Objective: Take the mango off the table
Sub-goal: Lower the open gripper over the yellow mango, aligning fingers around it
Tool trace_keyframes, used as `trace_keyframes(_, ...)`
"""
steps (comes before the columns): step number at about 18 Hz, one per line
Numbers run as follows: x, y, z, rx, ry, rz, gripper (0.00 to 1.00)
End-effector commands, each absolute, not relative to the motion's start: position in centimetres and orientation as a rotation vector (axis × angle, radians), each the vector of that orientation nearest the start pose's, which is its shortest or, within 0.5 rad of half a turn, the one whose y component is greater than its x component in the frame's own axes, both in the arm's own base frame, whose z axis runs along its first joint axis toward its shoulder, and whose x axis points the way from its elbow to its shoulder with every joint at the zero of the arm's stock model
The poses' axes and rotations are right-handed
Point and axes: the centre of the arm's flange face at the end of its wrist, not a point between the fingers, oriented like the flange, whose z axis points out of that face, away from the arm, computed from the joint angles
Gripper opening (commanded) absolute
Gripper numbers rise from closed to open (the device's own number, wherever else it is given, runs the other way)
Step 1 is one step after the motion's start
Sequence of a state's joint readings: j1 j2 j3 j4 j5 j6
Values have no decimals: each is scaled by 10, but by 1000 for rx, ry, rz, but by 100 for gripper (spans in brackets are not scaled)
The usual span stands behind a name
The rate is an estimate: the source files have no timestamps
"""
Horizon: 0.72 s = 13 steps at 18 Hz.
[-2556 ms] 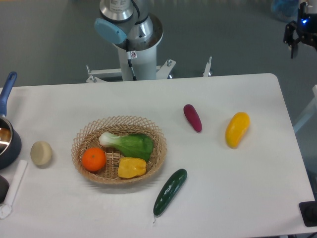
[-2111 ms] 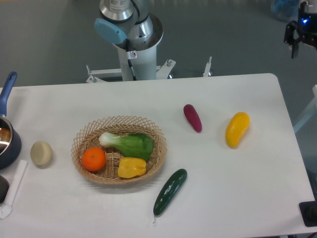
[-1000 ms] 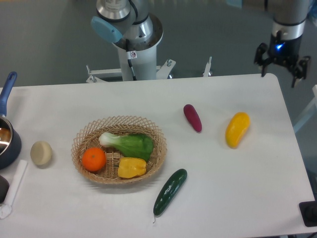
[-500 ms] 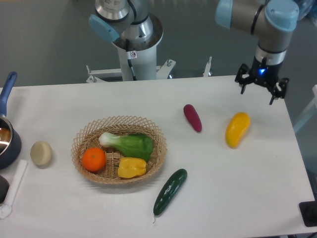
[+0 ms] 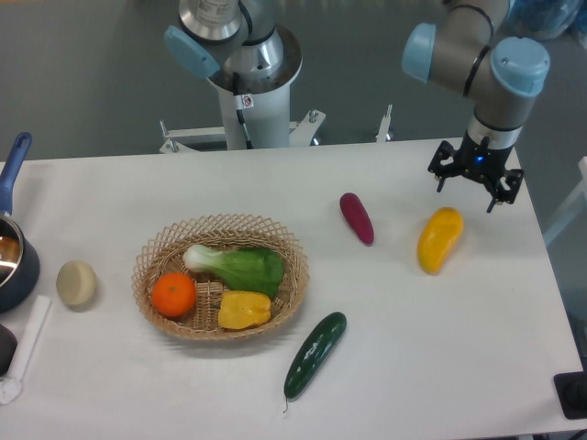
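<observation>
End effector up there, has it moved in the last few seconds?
Yes. The end effector came in from the table's far right corner toward the mango.

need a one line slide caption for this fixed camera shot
Open pincer hovering above the mango on the white table, beside a basket of produce.

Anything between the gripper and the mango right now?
No. The camera shows only bare table between the open gripper and the mango.

One mango [image 5: 439,239], one eggplant [image 5: 357,218], one cucumber [image 5: 315,354], one basket [image 5: 156,254] (holding one orange [image 5: 173,295], one pepper [image 5: 244,310], one bok choy [image 5: 236,266]), one pale round item [image 5: 76,283], one pot [image 5: 13,252].
</observation>
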<state>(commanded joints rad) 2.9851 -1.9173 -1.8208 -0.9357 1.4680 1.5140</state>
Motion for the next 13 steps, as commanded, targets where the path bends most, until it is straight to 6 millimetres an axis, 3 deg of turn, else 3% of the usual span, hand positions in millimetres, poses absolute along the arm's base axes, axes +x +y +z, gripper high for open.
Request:
trace_keyframes(2,-542,232,233,-3033,150,1,100)
trace_keyframes(13,-549,238,215,-3028,138,3,100)
